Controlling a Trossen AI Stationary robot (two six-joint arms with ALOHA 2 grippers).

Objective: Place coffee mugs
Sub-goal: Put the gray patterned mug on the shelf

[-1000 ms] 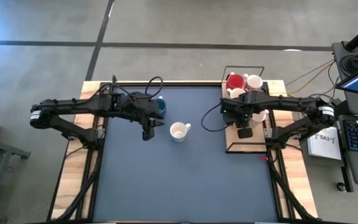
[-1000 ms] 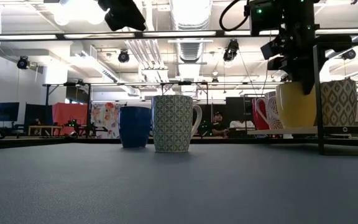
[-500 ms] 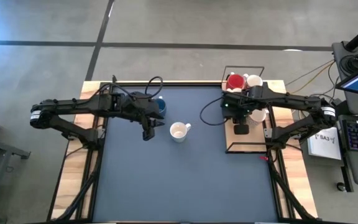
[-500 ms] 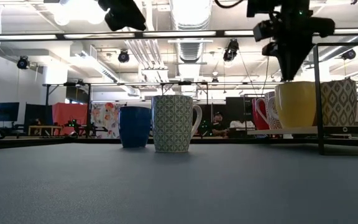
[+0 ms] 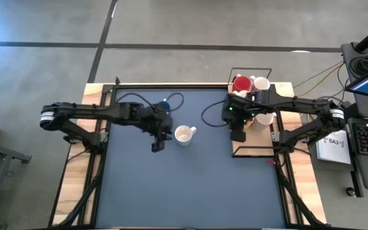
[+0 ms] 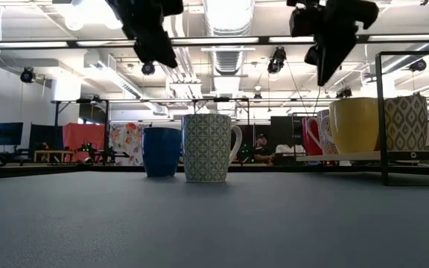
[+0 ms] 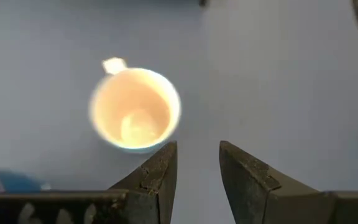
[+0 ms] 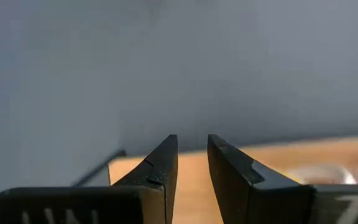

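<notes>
Left gripper hangs above the mat, just beside the patterned mug; its fingers stand slightly spread with nothing between them. The blue mug stands close behind the patterned one, both upright on the mat. Right gripper is raised over the mat-side edge of the wooden tray, fingers narrowly apart and empty. On the tray sit the yellow mug, the red mug and at least two white mugs; the rest of the mugs are hidden by the arm.

Judgement: the step in hand is fetching the next mug off the mat. To do it well, the right gripper should come down vertically over one rim wall, close firmly, and lift straight up before travelling sideways, since the mugs stand crowded.

Edges: the tray carries a dark wire frame with upright posts; a low sideways approach risks striking it. Open room: the mat is bare in front of the two waiting mugs and between them and the tray, giving ample space to move. The left arm sits near that zone, so the right gripper should keep apart from it
</notes>
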